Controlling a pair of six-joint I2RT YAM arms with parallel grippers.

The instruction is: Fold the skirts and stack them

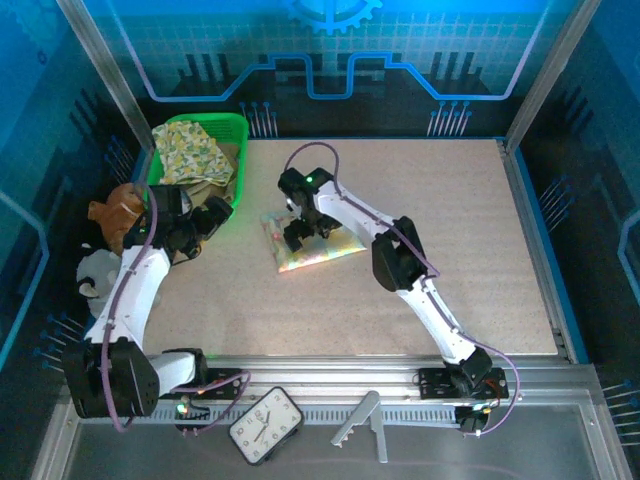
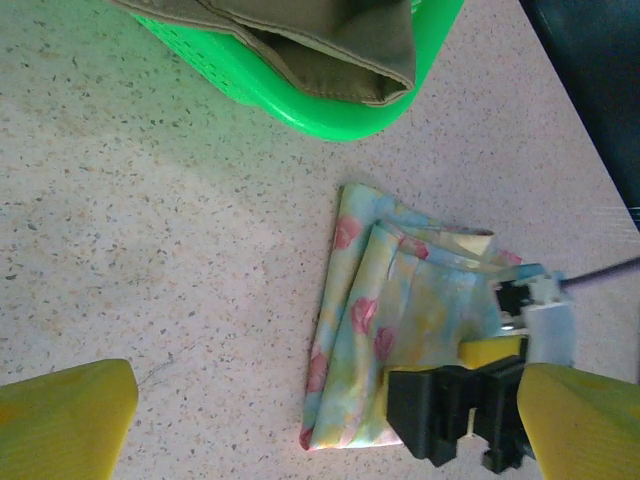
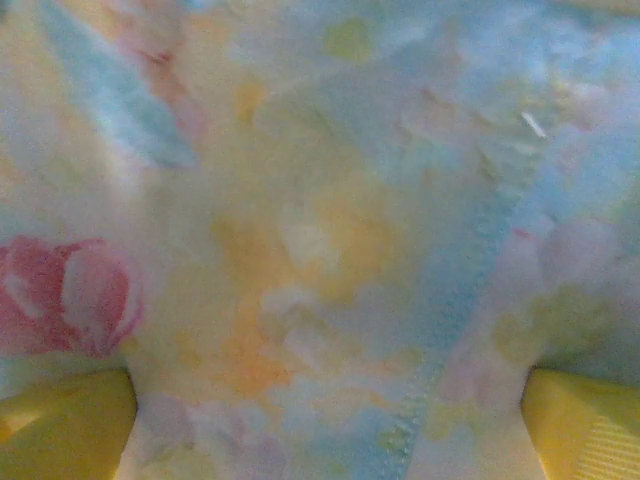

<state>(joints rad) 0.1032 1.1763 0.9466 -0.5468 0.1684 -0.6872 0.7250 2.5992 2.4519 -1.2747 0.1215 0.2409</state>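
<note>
A folded pastel patchwork skirt point(image 1: 318, 250) lies flat mid-table. My right gripper point(image 1: 296, 236) stands open straight down on its left part. In the right wrist view its yellow fingertips point(image 3: 62, 425) sit at both lower corners, with the pastel cloth point(image 3: 320, 230) spread close between them, not pinched. From the left wrist the same skirt point(image 2: 400, 340) shows with the right gripper's fingers point(image 2: 488, 352) on it. My left gripper point(image 1: 213, 222) is open and empty beside the basket, above bare table point(image 2: 320, 430). A yellow-green floral skirt point(image 1: 192, 150) and an olive-khaki skirt point(image 1: 207, 186) point(image 2: 330, 50) lie in the basket.
The green plastic basket point(image 1: 240, 150) point(image 2: 330, 112) stands at the back left. Brown point(image 1: 115, 210) and white point(image 1: 95, 272) plush toys lie off the table's left edge. A clock point(image 1: 265, 425) and a grey bracket point(image 1: 362, 420) rest on the front rail.
</note>
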